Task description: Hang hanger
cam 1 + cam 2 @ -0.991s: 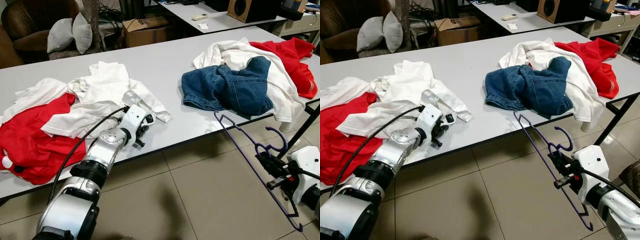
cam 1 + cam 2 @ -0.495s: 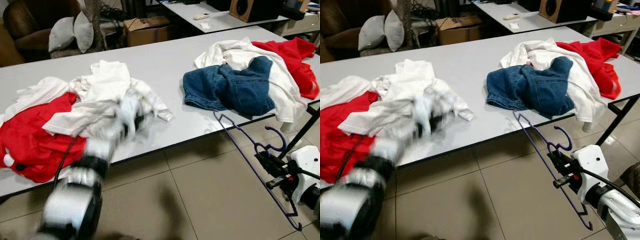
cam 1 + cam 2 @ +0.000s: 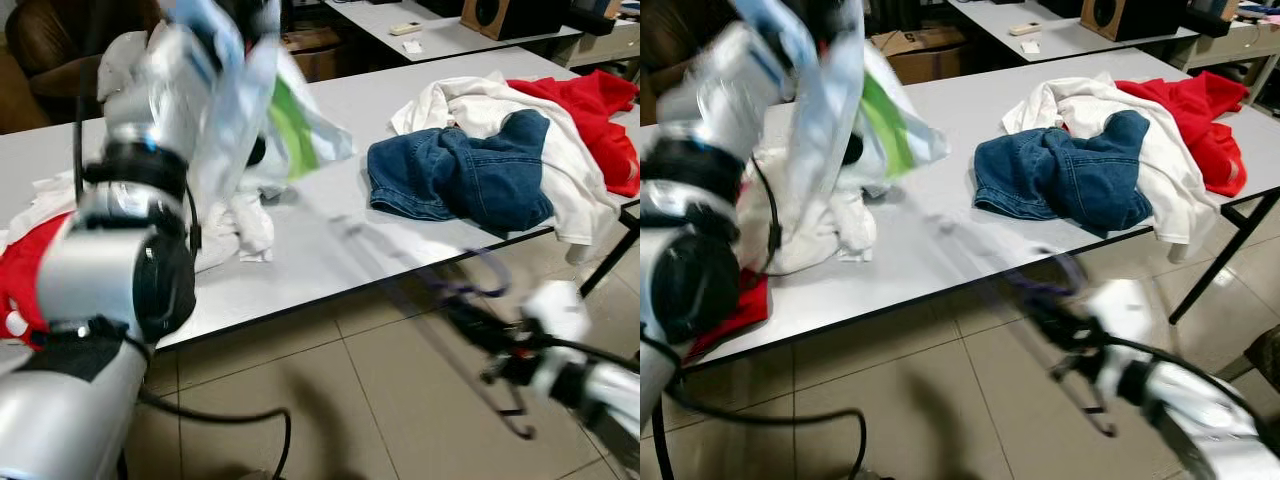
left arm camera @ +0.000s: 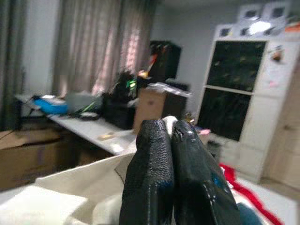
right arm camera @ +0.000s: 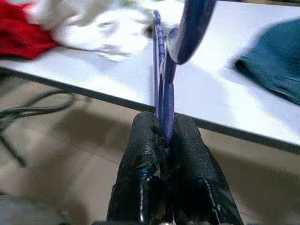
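Note:
My left arm is raised high over the table's left half. Its gripper is shut on a white garment with a green label, which hangs from the fingers down to the tabletop. The picture of it is blurred. Below the table's front edge, my right gripper is shut on a purple hanger. The hanger shows as a blurred streak slanting up toward the table edge, with the right gripper low at the right.
The grey table carries blue jeans, a white shirt and a red garment on its right, and a red garment at far left. A black table leg stands at right. A cardboard box sits behind.
My left arm has swung up from the table, lifting the white garment off the pile. My right gripper has carried the hanger leftward and closer to the table's edge.

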Available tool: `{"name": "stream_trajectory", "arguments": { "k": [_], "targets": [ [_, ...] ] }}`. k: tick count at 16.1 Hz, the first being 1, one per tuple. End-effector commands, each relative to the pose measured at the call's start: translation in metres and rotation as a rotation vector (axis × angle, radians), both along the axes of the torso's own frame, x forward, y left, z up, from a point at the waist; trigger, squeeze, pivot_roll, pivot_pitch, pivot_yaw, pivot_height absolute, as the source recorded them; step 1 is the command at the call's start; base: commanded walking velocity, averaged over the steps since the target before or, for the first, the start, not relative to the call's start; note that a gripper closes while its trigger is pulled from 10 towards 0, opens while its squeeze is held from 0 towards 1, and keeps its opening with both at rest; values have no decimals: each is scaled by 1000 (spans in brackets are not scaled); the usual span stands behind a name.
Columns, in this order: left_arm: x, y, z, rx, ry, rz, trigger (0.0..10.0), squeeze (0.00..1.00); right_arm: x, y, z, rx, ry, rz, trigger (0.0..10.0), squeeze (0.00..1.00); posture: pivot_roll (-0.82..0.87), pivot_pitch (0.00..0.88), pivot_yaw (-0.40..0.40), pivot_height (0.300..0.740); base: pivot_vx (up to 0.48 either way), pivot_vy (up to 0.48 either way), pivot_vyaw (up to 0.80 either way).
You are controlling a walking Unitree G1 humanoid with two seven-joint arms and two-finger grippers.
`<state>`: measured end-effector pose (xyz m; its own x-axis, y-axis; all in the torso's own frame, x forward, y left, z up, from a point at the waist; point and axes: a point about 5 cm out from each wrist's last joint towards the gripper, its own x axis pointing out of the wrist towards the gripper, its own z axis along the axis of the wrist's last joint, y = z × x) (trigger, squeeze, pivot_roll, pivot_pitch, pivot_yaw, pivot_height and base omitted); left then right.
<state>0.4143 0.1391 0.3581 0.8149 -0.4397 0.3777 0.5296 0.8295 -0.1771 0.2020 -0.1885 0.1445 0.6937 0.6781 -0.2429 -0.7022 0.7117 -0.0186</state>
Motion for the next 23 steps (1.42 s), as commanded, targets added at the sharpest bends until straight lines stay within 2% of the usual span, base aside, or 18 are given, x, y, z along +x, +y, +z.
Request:
{"name": "stream_trajectory", "arguments": {
  "k": [1,4,6,7,8,9,11,12,14,15,16,17,18,19,20,21,22,23],
  "targets": [
    [-1,-5,8,-6,-9,-40,0,0,3,6,2,0,-2,45,10000,0,-135,0,90,740,0,0,0],
    [-10,-18,36,-65,-84,-170,0,0,24,21,4,9,-17,100,10000,0,-121,0,88,740,0,0,0],
    [-18,-22,50,-115,-121,-263,0,0,43,29,-3,-40,-15,101,10000,0,-117,0,86,740,0,0,0],
    [-20,-22,53,-127,-128,-286,0,0,47,30,-5,-49,-11,104,10000,0,-114,0,85,740,0,0,0],
    [-28,-23,60,-177,-147,-403,0,0,65,36,-3,-58,-35,107,10000,0,-105,0,77,740,0,0,0],
    [-31,-23,62,-205,-149,-450,0,0,74,39,2,-53,-55,113,10000,0,-102,0,73,740,0,0,0],
    [-35,-22,62,-238,-145,-506,0,0,88,43,11,-35,-89,119,10000,0,-92,0,62,740,0,0,0],
    [-35,-14,64,-318,-139,-493,0,0,97,43,16,-35,-112,115,10000,0,-86,0,57,740,0,0,0],
    [-30,11,68,-436,-139,-389,0,0,114,35,28,-51,-190,50,10000,0,-83,0,53,740,0,0,0],
    [-27,21,66,-462,-132,-326,0,0,122,30,37,-31,-238,0,10000,0,-74,0,45,740,0,0,0],
    [-22,36,60,-487,-104,-211,0,0,133,22,53,32,-301,-93,10000,0,-72,0,42,740,0,0,0],
    [-13,58,40,-471,-37,-20,0,0,141,9,74,117,-377,-192,10000,0,-72,0,42,740,0,0,0],
    [-9,70,26,-460,-2,84,0,0,144,2,84,165,-406,-236,10000,0,-72,0,42,740,0,0,0],
    [-5,86,5,-455,66,218,0,0,146,-5,92,213,-426,-276,10000,0,-72,0,40,740,0,0,0],
    [-4,114,-41,-424,202,455,0,0,147,-14,95,242,-424,-301,10000,0,-72,0,40,740,0,0,0],
    [-5,125,-63,-395,278,558,0,0,145,-16,92,244,-412,-299,10000,0,-77,0,44,740,0,0,0],
    [-11,138,-103,-346,416,692,0,0,138,-14,76,220,-333,-256,10000,0,-87,0,52,740,0,0,0],
    [-13,140,-116,-323,458,720,0,0,135,-12,68,192,-295,-228,10000,0,-87,0,52,740,0,0,0]
  ]
}}
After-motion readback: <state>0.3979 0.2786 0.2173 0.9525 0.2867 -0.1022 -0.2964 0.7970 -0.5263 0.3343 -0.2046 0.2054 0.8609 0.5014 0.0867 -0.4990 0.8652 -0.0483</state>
